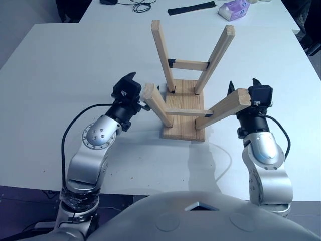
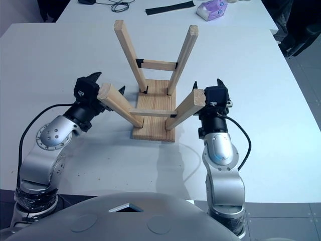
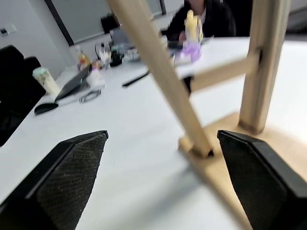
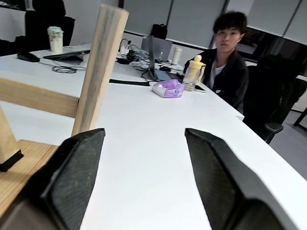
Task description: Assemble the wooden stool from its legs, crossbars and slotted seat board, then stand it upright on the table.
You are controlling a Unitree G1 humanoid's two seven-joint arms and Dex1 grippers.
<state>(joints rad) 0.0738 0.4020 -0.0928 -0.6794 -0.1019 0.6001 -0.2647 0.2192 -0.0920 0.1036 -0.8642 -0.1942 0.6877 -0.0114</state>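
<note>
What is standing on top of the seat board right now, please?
Four legs rise from the seat board, joined in pairs by two crossbars. The board lies flat on the table, so its lower face is hidden.

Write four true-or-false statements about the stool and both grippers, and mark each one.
1. The stool stands upright on its legs. False: it is upside down, with the seat board flat on the table and the legs pointing up.
2. A crossbar joins the two far legs. True.
3. The left gripper is shut on a leg. False: it is open, by the top of the near left leg.
4. The right gripper is open. True.
</note>
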